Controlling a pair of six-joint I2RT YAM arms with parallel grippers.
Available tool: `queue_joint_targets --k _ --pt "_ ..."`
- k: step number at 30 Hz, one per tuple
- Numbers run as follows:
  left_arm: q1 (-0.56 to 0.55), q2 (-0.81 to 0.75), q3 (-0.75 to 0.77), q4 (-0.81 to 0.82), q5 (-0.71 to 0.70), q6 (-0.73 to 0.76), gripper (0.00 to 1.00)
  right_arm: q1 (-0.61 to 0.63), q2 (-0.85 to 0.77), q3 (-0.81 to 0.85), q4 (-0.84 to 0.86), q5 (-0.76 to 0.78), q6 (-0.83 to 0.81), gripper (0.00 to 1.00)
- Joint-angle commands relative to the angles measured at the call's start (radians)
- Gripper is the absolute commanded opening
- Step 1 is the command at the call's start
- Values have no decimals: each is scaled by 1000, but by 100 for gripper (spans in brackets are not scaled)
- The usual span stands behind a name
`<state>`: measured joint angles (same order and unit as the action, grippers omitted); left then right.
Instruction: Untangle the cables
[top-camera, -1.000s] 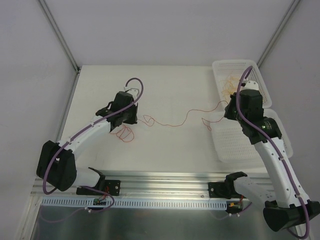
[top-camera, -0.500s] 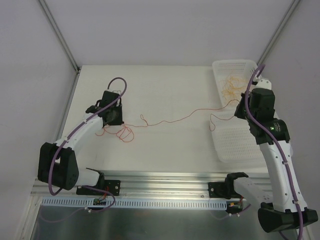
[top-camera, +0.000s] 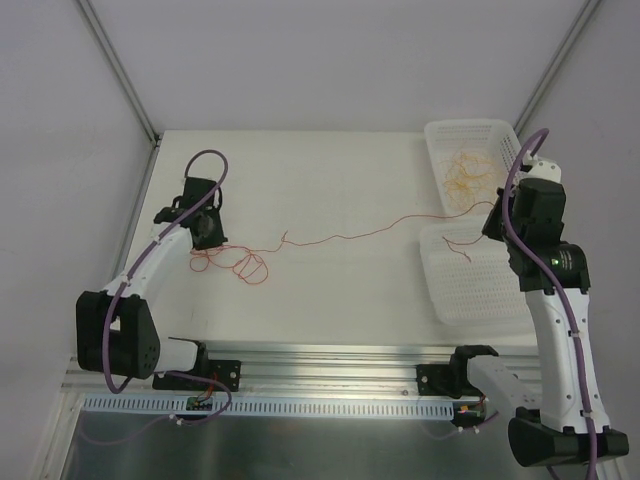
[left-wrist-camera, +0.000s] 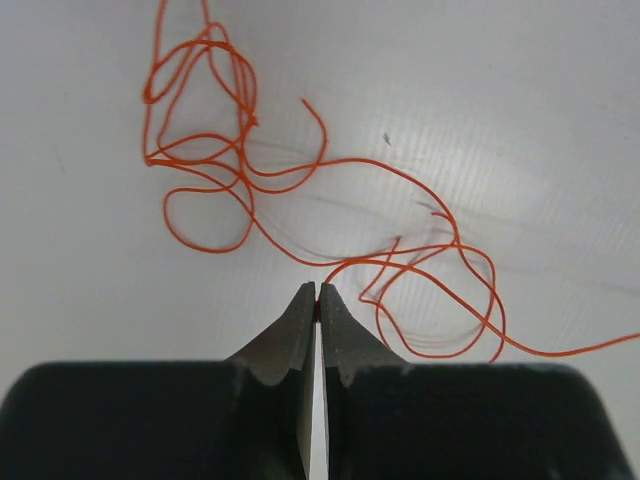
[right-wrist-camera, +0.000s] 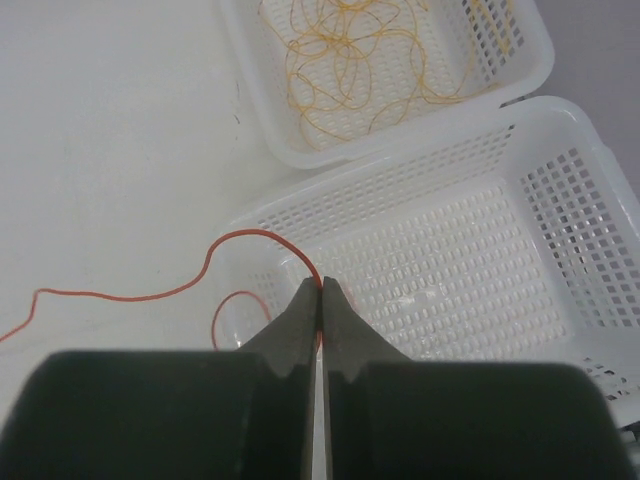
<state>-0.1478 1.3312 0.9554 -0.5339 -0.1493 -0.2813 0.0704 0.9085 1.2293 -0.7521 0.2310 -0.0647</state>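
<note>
Red cable (top-camera: 350, 236) lies strung left to right across the tabletop (top-camera: 340, 180), its long axis running from arm to arm and drifting a little toward the far side at the right end.

- Left fingers (left-wrist-camera: 290, 335): pressed together, and the cable appears pinched at their tips.
- The snarl (top-camera: 240, 264), several overlapping loops on the tabletop, sits just right and near of them. A loose end curls up out of it.
- Right fingers (right-wrist-camera: 295, 330): together, clamped on the same cable. They hang over the far-left corner of the near basket (right-wrist-camera: 450, 260).
- From that grip the cable arcs out over the basket rim and runs off left. A short red tail drops into the near basket.
- Yellow cables (right-wrist-camera: 350, 60): piled loosely in the far basket (right-wrist-camera: 245, 80), well apart from the red one and touched by neither arm.

Judgement: the span between the two grips looks nearly clear, with only small kinks. What remains knotted is all at the left end, so the left arm is far nearer the work. The coming move likely turns on pulling along the cable's own line, away from the snarl. Too hard a pull could cinch the loops rather than open them.
</note>
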Motion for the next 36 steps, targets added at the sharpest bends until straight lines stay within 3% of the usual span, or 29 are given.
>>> queue_joint_targets --k 1,6,13,20,25,29,32,36 --pt "62 -27 58 -55 -104 -33 0 -24 -19 75 -23 56 -14 1" --pt "187 -9 136 -63 -170 -84 0 -57 -4 133 -41 102 -6 1" --pt "243 78 290 -61 -326 -87 0 -101 10 242 -72 171 2 1" --pt "372 210 367 -64 -369 -90 0 -112 -8 308 -89 278 -15 1" --pt "458 241 371 -63 -306 -121 0 -112 -29 303 -82 280 -26 1" --pt "455 215 372 -61 -118 -127 0 -112 -49 274 -24 73 -56 1" --pt "403 166 373 -58 -15 -122 0 -110 -43 253 0 -68 -64 1" --pt "254 103 375 -55 160 -121 0 -112 -31 242 -10 -23 -49 1"
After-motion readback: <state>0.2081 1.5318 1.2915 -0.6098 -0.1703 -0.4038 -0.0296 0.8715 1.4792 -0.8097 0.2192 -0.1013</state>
